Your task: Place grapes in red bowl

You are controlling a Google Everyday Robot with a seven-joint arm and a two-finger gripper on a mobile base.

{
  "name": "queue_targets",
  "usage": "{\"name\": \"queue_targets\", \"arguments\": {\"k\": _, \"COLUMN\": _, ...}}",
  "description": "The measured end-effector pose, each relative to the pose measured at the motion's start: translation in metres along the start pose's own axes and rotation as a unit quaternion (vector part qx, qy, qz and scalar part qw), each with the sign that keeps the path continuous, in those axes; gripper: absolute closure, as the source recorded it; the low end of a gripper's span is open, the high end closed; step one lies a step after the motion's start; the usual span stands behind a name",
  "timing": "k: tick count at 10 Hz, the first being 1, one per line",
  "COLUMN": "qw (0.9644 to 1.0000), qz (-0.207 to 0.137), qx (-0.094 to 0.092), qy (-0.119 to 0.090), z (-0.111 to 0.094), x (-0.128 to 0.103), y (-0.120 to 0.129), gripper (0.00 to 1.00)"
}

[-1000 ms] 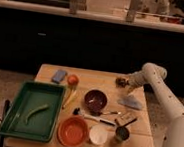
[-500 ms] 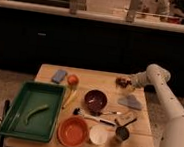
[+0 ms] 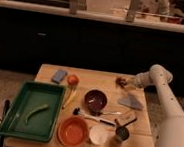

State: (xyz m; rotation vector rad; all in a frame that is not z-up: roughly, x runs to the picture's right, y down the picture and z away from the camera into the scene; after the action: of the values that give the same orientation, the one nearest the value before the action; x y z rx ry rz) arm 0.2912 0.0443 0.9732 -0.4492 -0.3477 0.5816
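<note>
The gripper (image 3: 125, 83) is at the far right part of the table (image 3: 97, 78), at the end of the white arm (image 3: 157, 83) that comes in from the right side. It is low over the wood and right at the grapes (image 3: 119, 80). I cannot tell if it is apart or closed, or if it already has contact with the bunch.

The grapes lie on the table near its back edge, as a small dark reddish bunch. They are well apart from the red bowl (image 3: 73, 131), which stands near the front edge of the table, just right of the green tray (image 3: 38, 85). A dark bowl (image 3: 96, 99) stands in the middle, between the grapes and the red bowl.

In the tray lies one long green thing (image 3: 37, 110). Behind the tray are a blue sponge (image 3: 59, 75) and an orange fruit (image 3: 73, 80), close together. A white cup (image 3: 98, 134) is just beside the red bowl on its right, and a dark cup (image 3: 122, 134) is next to that. A blue cloth (image 3: 131, 100) lies in front of the gripper, on the right side of the table
</note>
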Motion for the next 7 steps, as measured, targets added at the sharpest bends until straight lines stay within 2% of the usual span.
{"name": "queue_targets", "arguments": {"k": 2, "qw": 1.0, "qz": 0.004, "qx": -0.008, "qy": -0.001, "z": 0.004, "x": 0.004, "y": 0.002, "gripper": 0.97}}
{"name": "queue_targets", "arguments": {"k": 3, "qw": 0.9999, "qz": 0.005, "qx": -0.011, "qy": -0.002, "z": 0.004, "x": 0.006, "y": 0.003, "gripper": 1.0}}
{"name": "queue_targets", "arguments": {"k": 5, "qw": 0.9999, "qz": -0.003, "qx": -0.013, "qy": -0.005, "z": -0.001, "x": 0.007, "y": 0.006, "gripper": 0.97}}
{"name": "queue_targets", "arguments": {"k": 6, "qw": 0.9998, "qz": -0.015, "qx": -0.01, "qy": -0.007, "z": -0.005, "x": 0.004, "y": 0.008, "gripper": 0.87}}
{"name": "queue_targets", "arguments": {"k": 7, "qw": 0.9997, "qz": -0.021, "qx": -0.007, "qy": -0.008, "z": -0.007, "x": 0.002, "y": 0.009, "gripper": 0.82}}
